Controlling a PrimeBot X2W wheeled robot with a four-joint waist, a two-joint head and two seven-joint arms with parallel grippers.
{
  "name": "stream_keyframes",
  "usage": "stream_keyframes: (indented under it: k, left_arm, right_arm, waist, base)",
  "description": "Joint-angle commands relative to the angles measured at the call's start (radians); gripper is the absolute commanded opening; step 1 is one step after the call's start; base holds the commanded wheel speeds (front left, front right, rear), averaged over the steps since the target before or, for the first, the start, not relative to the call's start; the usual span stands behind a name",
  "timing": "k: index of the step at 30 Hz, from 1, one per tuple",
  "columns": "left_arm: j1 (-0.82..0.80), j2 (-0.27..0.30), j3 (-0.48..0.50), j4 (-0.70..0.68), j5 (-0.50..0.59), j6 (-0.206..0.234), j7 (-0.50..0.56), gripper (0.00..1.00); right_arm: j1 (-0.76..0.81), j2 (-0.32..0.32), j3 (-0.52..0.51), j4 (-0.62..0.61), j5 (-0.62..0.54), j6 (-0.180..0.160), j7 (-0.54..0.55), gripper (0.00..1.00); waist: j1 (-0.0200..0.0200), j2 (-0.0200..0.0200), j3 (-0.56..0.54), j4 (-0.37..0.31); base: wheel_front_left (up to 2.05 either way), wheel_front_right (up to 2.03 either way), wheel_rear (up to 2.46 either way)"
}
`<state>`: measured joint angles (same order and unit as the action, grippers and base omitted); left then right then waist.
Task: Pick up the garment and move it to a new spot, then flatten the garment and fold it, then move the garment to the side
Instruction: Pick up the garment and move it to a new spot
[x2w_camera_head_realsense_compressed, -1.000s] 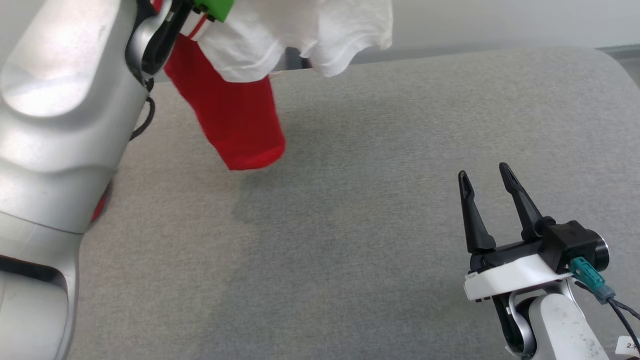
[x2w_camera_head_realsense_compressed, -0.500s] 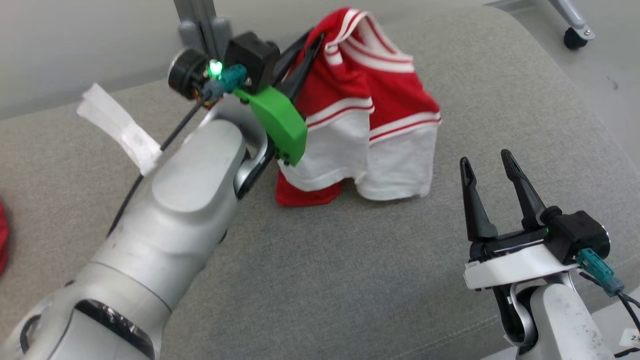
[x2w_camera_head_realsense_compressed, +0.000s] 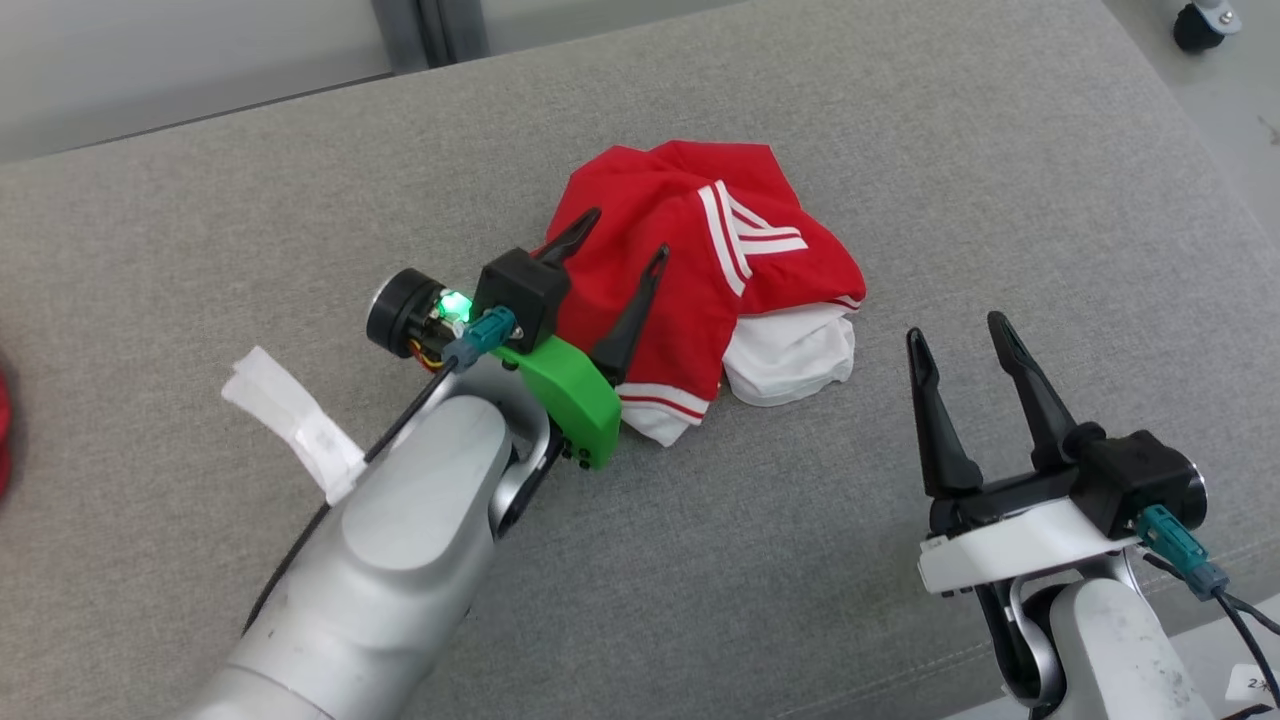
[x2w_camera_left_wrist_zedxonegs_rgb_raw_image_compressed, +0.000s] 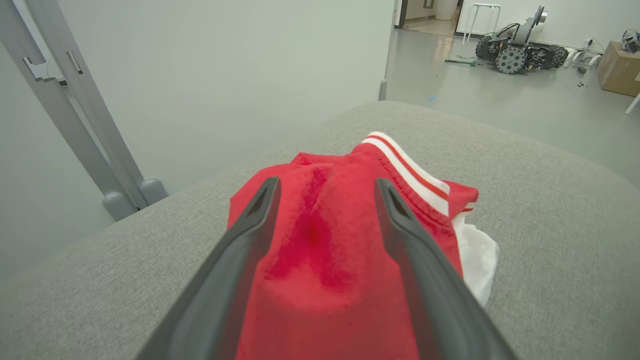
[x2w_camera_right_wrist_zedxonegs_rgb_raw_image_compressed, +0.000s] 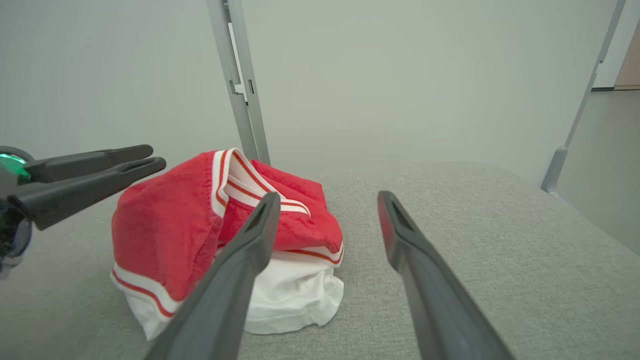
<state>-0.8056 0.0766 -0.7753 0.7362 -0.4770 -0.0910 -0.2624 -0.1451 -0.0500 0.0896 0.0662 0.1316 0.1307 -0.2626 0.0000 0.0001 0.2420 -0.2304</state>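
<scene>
Fabric at the far left edge of the head view, a red sliver (x2w_camera_head_realsense_compressed: 5, 430), is left aside (too little of it is seen to name it). Next to the right, a white tape tag (x2w_camera_head_realsense_compressed: 290, 425) is noted. Beyond it, the left gripper (x2w_camera_head_realsense_compressed: 628, 231) is held over the garment (x2w_camera_head_realsense_compressed: 700, 250) with its jaws spread wide. Nothing is pinched between them, though whether the fingers brush the cloth cannot be told.

The garment is found near the middle of the grey cushion (x2w_camera_head_realsense_compressed: 300, 180), bunched into a rounded heap. Soft red jersey lies on top, crossed by thin white-and-red stripes, and white sleeve cloth is tucked beneath on the right.

The placing at a new spot is judged done, and flattening is taken as the step in hand. For that, an edge or corner would need to be pinched by each gripper and the cloth drawn apart, which is made harder by hems hidden in the folds.

Further right, the right gripper (x2w_camera_head_realsense_compressed: 956, 328) is held just clear of the heap, jaws fully spread and empty. The cushion is covered in a coarse, matte weave, judged likely to drag on the jersey.
</scene>
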Motion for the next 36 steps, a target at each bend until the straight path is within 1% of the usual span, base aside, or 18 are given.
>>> stream_keyframes:
  k: [1, 3, 6, 9, 13, 15, 16, 18, 21, 27, 31, 36]
  left_arm:
    - [0.054, 0.0, 0.023, -0.028, 0.018, 0.009, -0.004, 1.0]
    - [0.106, 0.0, 0.057, -0.073, 0.034, 0.015, -0.003, 1.0]
    - [0.212, 0.013, 0.12, -0.16, 0.076, 0.044, -0.003, 1.0]
    - [0.34, 0.024, 0.205, -0.259, 0.108, 0.083, -0.002, 1.0]
    - [0.495, 0.027, 0.335, -0.41, 0.167, 0.132, -0.002, 1.0]
    - [0.569, 0.022, 0.403, -0.482, 0.193, 0.143, -0.002, 1.0]
    - [0.641, 0.014, 0.465, -0.538, 0.21, 0.143, -0.002, 1.0]
    - [0.702, 0.005, 0.522, -0.577, 0.228, 0.139, -0.002, 1.0]
    - [0.778, -0.006, 0.58, -0.613, 0.262, 0.13, -0.002, 1.0]
    - [0.911, -0.021, 0.632, -0.68, 0.314, 0.095, -0.002, 1.0]
    - [0.974, -0.025, 0.638, -0.69, 0.326, 0.091, -0.002, 1.0]
    - [1.009, -0.026, 0.614, -0.704, 0.321, 0.106, -0.002, 1.0]
  right_arm:
    - [0.025, -0.001, -0.002, 0.007, -0.007, 0.0, -0.003, 1.0]
    - [0.043, -0.001, -0.001, 0.013, -0.011, 0.0, -0.003, 1.0]
    - [0.072, -0.001, 0.0, 0.018, -0.018, 0.0, -0.003, 1.0]
    - [0.108, -0.001, -0.005, 0.02, -0.022, 0.0, -0.003, 1.0]
    - [0.143, -0.001, -0.014, 0.014, -0.028, 0.0, -0.003, 1.0]
    - [0.159, -0.001, -0.018, 0.013, -0.031, 0.0, -0.003, 1.0]
    - [0.172, -0.001, -0.018, 0.009, -0.032, 0.0, -0.003, 1.0]
    - [0.186, -0.001, -0.017, 0.006, -0.033, 0.0, -0.003, 1.0]
    - [0.204, -0.001, -0.015, 0.002, -0.034, 0.0, -0.003, 1.0]
    - [0.239, -0.001, -0.008, -0.002, -0.036, 0.0, -0.003, 1.0]
    - [0.268, -0.001, -0.002, -0.003, -0.029, 0.0, -0.003, 1.0]
    - [0.292, -0.001, -0.008, -0.001, -0.02, 0.0, -0.003, 1.0]
  waist:
    - [0.0, -0.0001, -0.07, 0.06]
    - [0.0, -0.0001, -0.101, 0.082]
    - [0.0, -0.0001, -0.155, 0.119]
    - [0.0, -0.0001, -0.205, 0.159]
    - [0.0, -0.0001, -0.243, 0.204]
    - [0.0, -0.0001, -0.257, 0.225]
    - [0.0, -0.0001, -0.271, 0.241]
    - [0.0, -0.0001, -0.284, 0.252]
    - [0.0, -0.0001, -0.301, 0.265]
    - [0.0, -0.0001, -0.334, 0.274]
    - [0.0, -0.0001, -0.36, 0.272]
    - [0.0, -0.0001, -0.377, 0.27]
  base:
    - [0.0, 0.0, 0.0]
    - [0.0, 0.0, 0.0]
    - [0.0, 0.0, 0.0]
    - [0.0, 0.0, 0.0]
    - [0.0, 0.0, 0.0]
    - [0.0, 0.0, 0.0]
    - [0.0, 0.0, 0.0]
    - [0.0, 0.0, 0.0]
    - [0.0, 0.0, 0.0]
    - [0.0, 0.0, 0.0]
    - [0.0, 0.0, 0.0]
    - [0.0, 0.0, 0.0]
